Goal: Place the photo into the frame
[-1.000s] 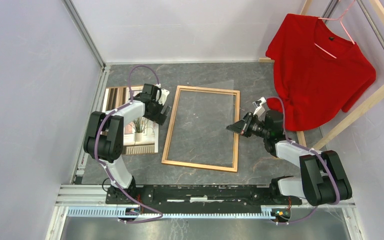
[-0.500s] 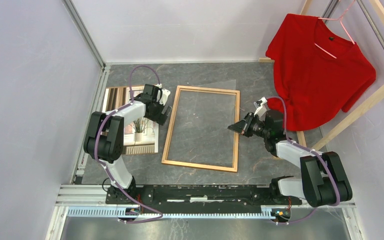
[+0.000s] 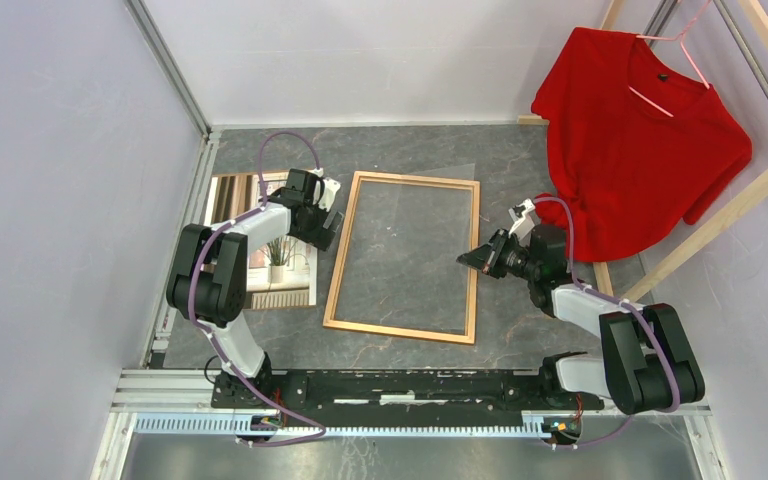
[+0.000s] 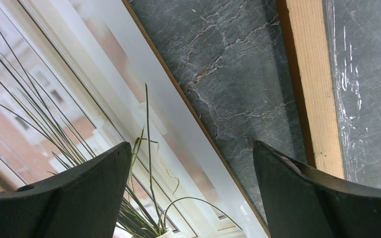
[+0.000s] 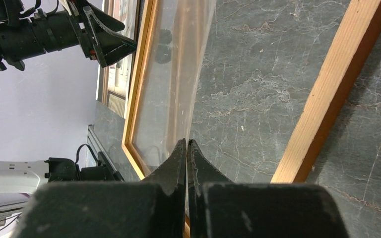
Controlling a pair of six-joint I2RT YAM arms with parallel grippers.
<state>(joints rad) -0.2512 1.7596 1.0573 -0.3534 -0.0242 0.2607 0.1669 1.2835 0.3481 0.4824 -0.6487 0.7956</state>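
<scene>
Left of the frame [image 3: 337,270], the photo [image 3: 295,270] looks like a stiff board; pinch its edge. Left hand [image 3: 325,230] apart; right hand [image 3: 470,257] clamped on clear sheet [image 5: 173,74].

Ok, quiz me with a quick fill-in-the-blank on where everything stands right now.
1. The photo lies flat to the ___ of the frame.
2. The left jaws stand ___ above the photo's edge beside the frame.
3. The right jaws are ___ on the edge of a clear sheet.
4. The shirt hanging at the far right is ___.

Missing words: left; open; shut; red.
</scene>
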